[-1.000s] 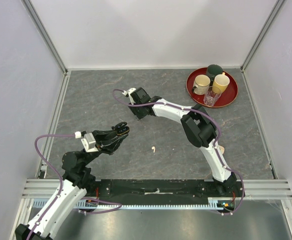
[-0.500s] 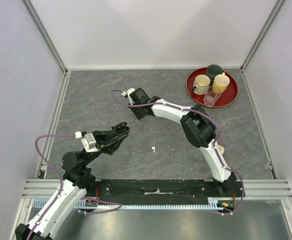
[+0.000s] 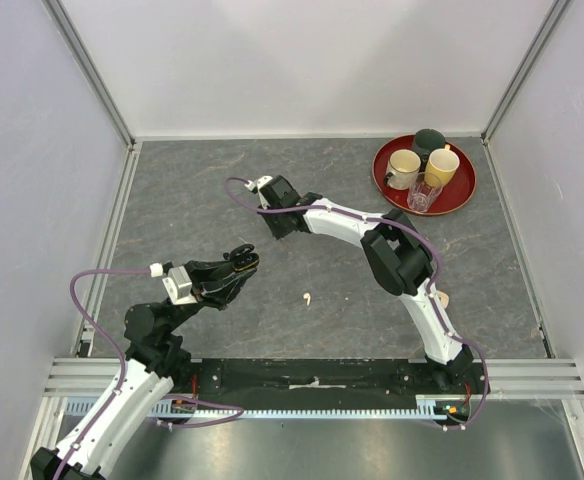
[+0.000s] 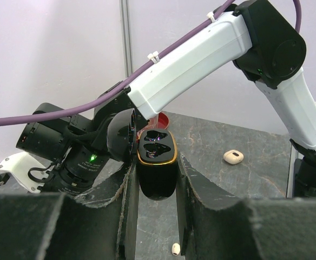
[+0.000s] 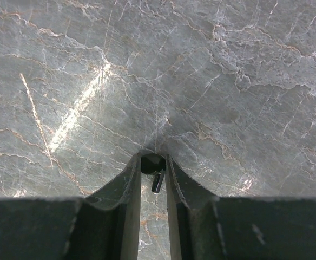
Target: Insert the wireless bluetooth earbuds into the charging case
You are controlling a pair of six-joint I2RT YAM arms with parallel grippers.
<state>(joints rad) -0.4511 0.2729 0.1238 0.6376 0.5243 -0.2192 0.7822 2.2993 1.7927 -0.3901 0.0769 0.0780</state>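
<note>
A tiny black earbud (image 5: 155,172) is pinched between the fingertips of the right gripper (image 5: 153,158), which are drawn almost together around it. It is held low over the grey marble-patterned table top (image 5: 228,81); whether the bud touches the stone cannot be told. A black, gold-rimmed charging case (image 4: 157,154) is clamped upright between the fingers of the left gripper (image 4: 157,165). Its lid is swung open and its mouth is turned towards the right arm. Whether its two dark sockets are empty cannot be made out. A small curved cream-white earbud (image 3: 307,298) lies loose on the table between the two arms, and a rounded cream-white piece (image 4: 233,157), whose nature is unclear, lies farther off.

The step in hand is judged to be the carrying of the black bud to the case. The bud should be lifted straight up before any sideways travel, so that it is not dragged or flicked out of so small a grip. The case should be kept motionless and its mouth tilted upward, so that a level target is offered. The bud's stem should be turned to match the socket before descent, since it will not seat if it is crooked. It should be lowered slowly and released only once it is seated. The open lid and the gold rim should be cleared on approach, because the case could be twisted in the left fingers by a knock there.
</note>
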